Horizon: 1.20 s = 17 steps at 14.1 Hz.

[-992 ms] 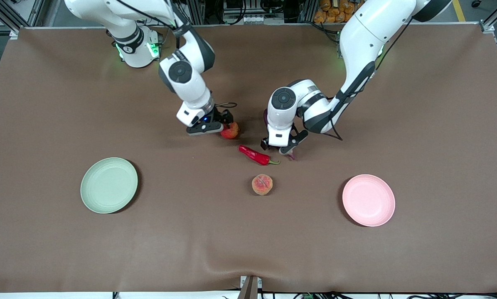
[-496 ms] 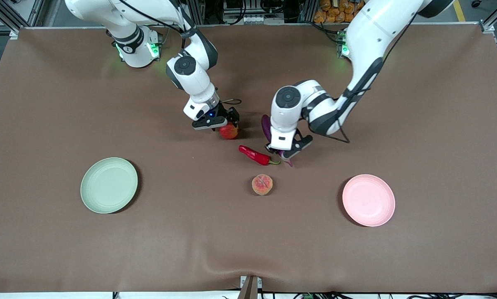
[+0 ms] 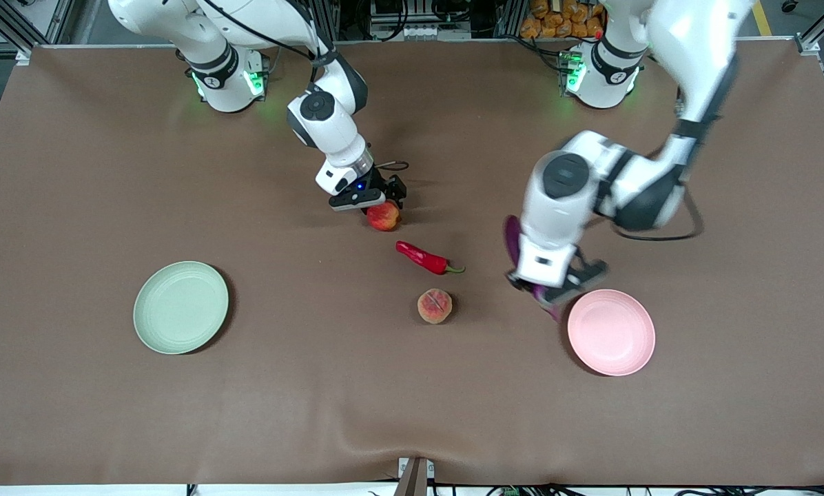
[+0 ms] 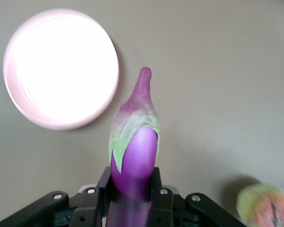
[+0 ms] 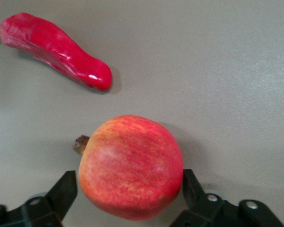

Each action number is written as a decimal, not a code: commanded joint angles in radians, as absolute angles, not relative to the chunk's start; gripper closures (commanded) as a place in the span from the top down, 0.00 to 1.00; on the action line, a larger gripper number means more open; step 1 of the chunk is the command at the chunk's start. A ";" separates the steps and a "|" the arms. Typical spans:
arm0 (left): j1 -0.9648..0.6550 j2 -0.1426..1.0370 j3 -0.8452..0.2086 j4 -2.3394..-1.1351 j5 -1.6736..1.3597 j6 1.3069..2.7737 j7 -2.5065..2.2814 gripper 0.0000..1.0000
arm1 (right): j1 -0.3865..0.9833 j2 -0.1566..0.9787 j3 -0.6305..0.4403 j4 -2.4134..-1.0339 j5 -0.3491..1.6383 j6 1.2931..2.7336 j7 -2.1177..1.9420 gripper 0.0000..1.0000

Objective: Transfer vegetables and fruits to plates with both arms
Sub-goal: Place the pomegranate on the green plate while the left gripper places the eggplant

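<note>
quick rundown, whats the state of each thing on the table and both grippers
Long glossy purple eggplant: held in the air.
Left gripper: shut on eggplant, beside pink plate.
Round red apple: between right gripper fingers.
Pale green plate: holds nothing.
Red chili pepper, orange-pink peach: lying untouched.

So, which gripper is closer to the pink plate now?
Left. The left gripper, shut on the eggplant, is in the air beside the pink plate. The right gripper is at the apple, toward the table's middle.

Purple eggplant (image 3: 511, 238), pink plate (image 3: 612, 333)
</note>
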<state>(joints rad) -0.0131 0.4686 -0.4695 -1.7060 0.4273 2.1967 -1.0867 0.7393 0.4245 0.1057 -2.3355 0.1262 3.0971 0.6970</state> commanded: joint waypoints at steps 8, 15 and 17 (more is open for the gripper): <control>0.238 0.748 -0.474 -1.410 0.319 2.230 -0.755 0.00 | 0.562 0.295 0.095 -2.378 0.129 3.116 0.539 0.27; 0.259 0.870 -0.448 -1.393 0.236 2.384 -0.741 0.00 | 0.129 0.281 0.095 -2.294 0.126 2.985 -0.054 0.28; 0.259 0.871 -0.439 -1.400 0.241 2.385 -0.729 0.00 | 0.010 0.301 0.095 -2.190 0.124 2.866 -0.208 0.28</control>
